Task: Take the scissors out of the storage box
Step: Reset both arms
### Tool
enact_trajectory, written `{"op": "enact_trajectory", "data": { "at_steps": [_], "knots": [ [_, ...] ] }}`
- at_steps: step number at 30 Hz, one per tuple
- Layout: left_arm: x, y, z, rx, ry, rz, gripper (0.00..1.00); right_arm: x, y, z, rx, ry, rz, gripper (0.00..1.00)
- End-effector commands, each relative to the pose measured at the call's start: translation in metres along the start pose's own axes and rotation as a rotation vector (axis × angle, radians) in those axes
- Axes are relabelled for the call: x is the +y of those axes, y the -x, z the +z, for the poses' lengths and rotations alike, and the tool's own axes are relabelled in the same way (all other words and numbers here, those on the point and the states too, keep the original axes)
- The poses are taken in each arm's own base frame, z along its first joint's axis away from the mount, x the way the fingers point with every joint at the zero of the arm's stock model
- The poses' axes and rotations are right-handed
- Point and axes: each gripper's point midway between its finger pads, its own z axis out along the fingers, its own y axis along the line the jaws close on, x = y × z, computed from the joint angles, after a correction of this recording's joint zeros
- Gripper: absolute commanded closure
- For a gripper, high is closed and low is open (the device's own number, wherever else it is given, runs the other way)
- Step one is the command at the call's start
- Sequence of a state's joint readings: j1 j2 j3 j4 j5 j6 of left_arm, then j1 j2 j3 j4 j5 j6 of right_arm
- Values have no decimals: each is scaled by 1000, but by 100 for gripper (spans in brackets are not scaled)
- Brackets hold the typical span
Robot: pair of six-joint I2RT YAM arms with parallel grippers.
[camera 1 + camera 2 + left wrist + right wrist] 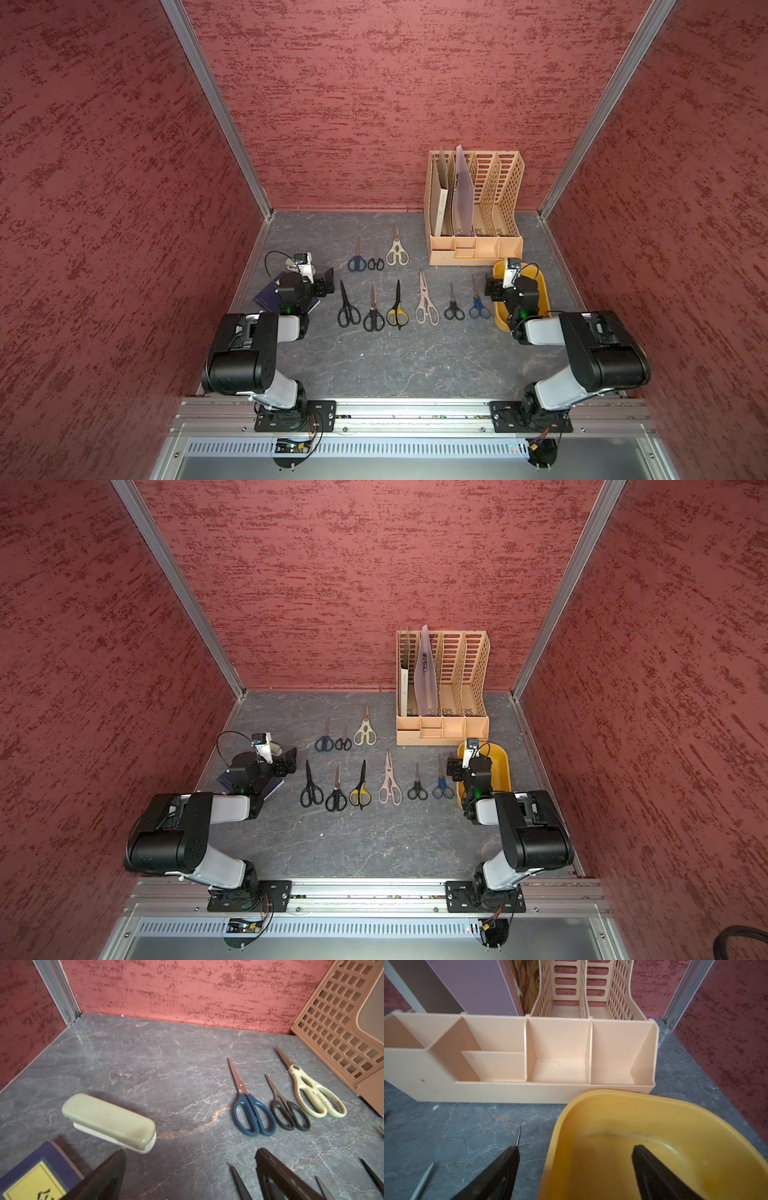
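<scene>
Since all nine scissors [397, 305] count out on the table [415, 365] in two rows, and none show in the visible part of the storage box [654, 1105], the job looks done or close. The box floor under the right arm is partly hidden, so I can't confirm it's empty.

Now the right gripper [574, 1149] is spread wide, holding nothing, and straddles the box's side wall. One jaw is inside the box, the other outside, right above a blade tip, likely the blue scissors [478, 306].

Risks:
- Any drop or sideways sweep hooks the wall between the jaws and drags or tips the box.
- The outer jaw clips that blade and skews the row.

Safer to lift straight up first.

Meanwhile the left gripper [190, 1152] is also wide and empty. The stapler [110, 1122] sits just ahead of one jaw, so a forward push shoves it.
</scene>
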State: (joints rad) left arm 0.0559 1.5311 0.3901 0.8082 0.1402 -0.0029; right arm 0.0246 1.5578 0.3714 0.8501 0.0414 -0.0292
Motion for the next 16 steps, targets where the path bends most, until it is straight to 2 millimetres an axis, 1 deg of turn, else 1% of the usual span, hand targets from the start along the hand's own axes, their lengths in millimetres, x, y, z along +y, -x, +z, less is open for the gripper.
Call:
{"op": "enact_trajectory", "data": {
  "at_steps": [1,2,14,16],
  "knots": [
    [-2,13,-2,-60,-9,32,0,5,27,1,-87,46,16,2],
    [-2,15,-2,-69,-9,31,0,5,27,1,-89,45,17,2],
    [-3,14,-1,-66,-8,34,0,6,26,2,-82,48,14,1],
    [-3,15,-1,-67,-7,34,0,7,26,0,-88,53,12,2]
  ]
}}
